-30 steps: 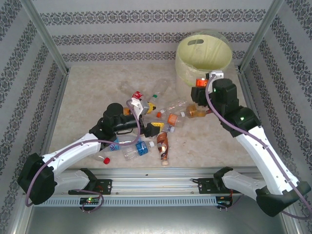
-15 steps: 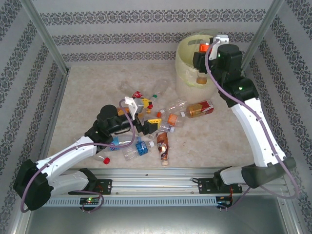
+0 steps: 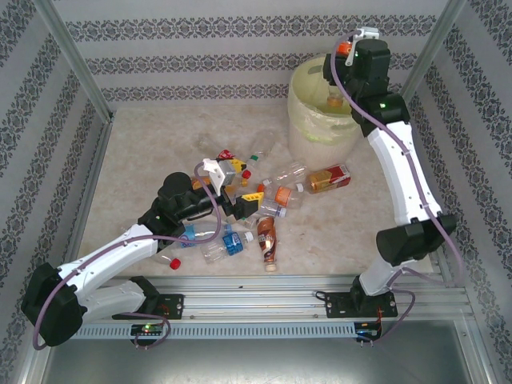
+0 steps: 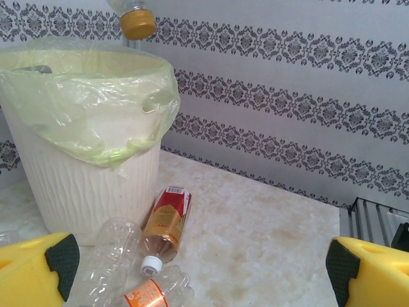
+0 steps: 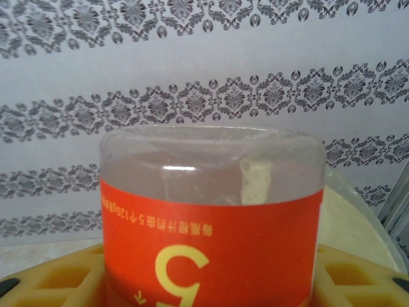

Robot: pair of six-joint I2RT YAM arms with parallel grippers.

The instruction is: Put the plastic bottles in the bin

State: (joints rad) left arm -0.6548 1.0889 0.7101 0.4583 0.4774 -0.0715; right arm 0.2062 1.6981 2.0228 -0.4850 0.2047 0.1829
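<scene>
Your arms (image 3: 112,256) wear white shells, black joints (image 3: 406,240), looping purple cables (image 3: 214,224) and small green lights (image 3: 382,102); your left gripper (image 4: 201,262) has yellow fingers (image 4: 25,275).

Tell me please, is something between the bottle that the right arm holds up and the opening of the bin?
Nothing visible is. The orange-label bottle hangs cap down above the bin, whose mouth is open. The clear liner only lines it and folds over the rim.
</scene>
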